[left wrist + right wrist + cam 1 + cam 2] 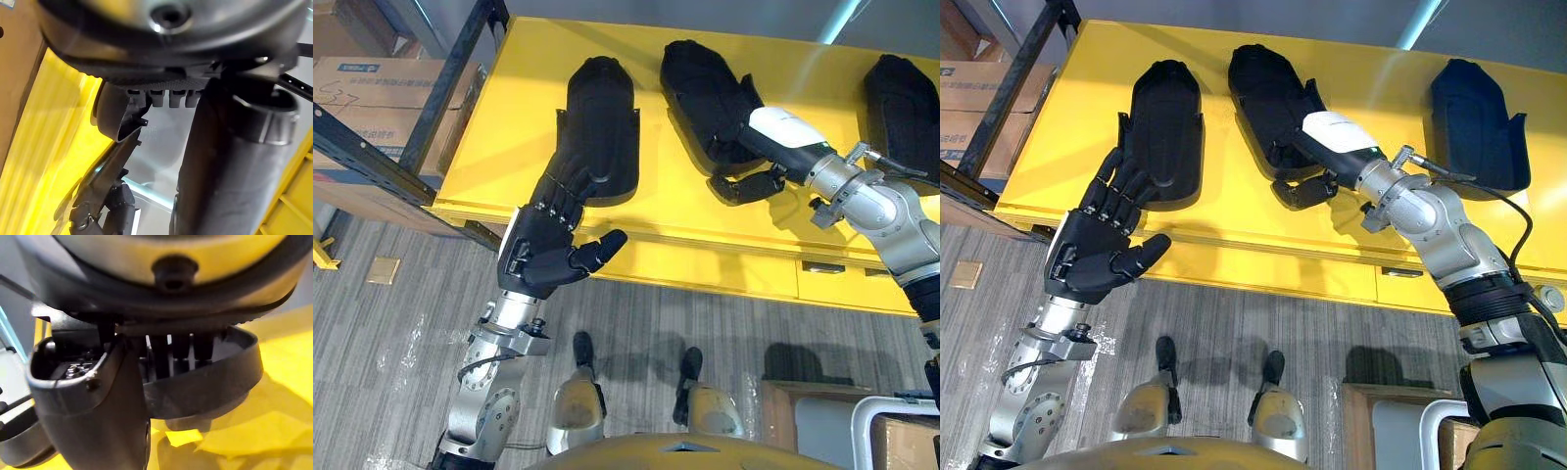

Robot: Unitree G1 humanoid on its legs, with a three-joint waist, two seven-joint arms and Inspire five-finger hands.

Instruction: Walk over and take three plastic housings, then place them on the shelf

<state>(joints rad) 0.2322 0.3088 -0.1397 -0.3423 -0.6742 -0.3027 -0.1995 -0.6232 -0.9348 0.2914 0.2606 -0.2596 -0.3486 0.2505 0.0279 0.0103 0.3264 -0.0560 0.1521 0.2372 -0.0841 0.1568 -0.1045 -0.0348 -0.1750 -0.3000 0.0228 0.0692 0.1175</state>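
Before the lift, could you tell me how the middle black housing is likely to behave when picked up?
The middle housing looks like a thin-walled hollow shell, so probably light and fairly stiff. Its smooth wall may slip in the right robot hand, which pinches the near end. Held there, the long far end might tip downward.

This looks like a storeroom or a workshop to me. In front of me is a big yellow shelf (509, 108) with a dark metal rack frame (453, 88) beside it. Brown cardboard boxes (372, 83) sit behind the frame. Three black plastic housings (607, 108) lie in a row on the yellow top. The floor (401, 323) is grey planks.
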